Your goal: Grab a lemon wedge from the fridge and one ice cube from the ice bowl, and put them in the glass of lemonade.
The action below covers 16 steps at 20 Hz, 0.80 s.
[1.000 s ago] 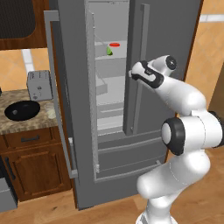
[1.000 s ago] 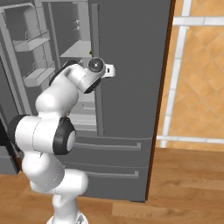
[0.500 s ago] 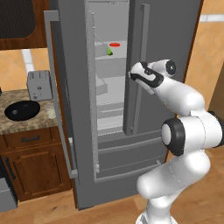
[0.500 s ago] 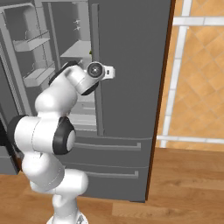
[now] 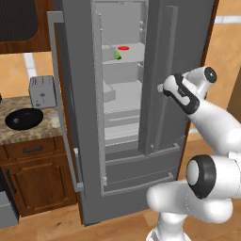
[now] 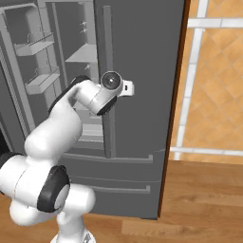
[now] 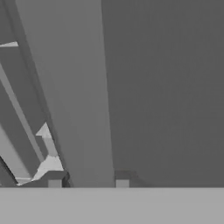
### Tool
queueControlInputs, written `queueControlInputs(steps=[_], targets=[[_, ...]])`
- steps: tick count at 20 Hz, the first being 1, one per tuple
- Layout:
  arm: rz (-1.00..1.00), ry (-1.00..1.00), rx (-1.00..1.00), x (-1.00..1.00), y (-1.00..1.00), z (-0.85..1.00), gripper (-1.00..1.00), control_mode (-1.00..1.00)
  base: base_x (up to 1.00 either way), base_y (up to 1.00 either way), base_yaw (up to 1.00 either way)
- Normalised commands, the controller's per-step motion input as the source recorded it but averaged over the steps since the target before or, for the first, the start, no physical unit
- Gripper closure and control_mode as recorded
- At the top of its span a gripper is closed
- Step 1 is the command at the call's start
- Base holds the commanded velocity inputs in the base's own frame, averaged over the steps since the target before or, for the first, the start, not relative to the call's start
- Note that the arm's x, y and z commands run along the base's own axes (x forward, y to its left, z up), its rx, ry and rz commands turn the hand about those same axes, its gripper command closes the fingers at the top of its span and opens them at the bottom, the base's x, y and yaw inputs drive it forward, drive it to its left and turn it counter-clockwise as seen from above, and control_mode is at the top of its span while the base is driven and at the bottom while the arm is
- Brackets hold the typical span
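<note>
Currently the tool (image 7: 88, 178) sits at the right door's vertical bar handle (image 5: 167, 75), with one fingertip on each side of the bar in the hand view. The fingers (image 7: 122, 179) bracket the handle closely, so the tool looks to be clenching on it, though firm contact cannot be told. The likely reason is that the right door (image 6: 142, 71) of the fridge (image 5: 84, 141) is only slightly open and narrows the way to the shelves, so it would have to swing out further.

Already the left door (image 5: 75, 108) stands open, showing the inner shelves. On an upper shelf lies the lemon wedge (image 5: 117, 55), a small yellow-green piece, just beside a flat red item (image 5: 123, 48). Both sit far back and above the tool's level, well apart from it.

To the left, on the counter (image 5: 28, 134), the black ice bowl (image 5: 23, 118) rests near a grey toaster (image 5: 42, 92). The arm bends across the fridge front so that the wrist meets the handle side-on.
</note>
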Motion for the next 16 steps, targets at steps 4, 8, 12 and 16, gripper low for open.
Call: queueControlInputs(steps=[4,8,12,16], targets=[[-0.01,0.16,0.00,-1.00,-1.00,0.18,1.00,-1.00,0.00,0.00,0.00],[-0.03,0.01,0.04,-1.00,-1.00,0.06,1.00,-1.00,0.00,0.00,0.00],[-0.08,0.02,0.06,-0.97,-1.00,0.02,1.00,-1.00,0.00,0.00,0.00],[-0.10,0.01,0.05,-0.81,-1.00,0.04,1.00,-1.00,0.00,0.00,0.00]])
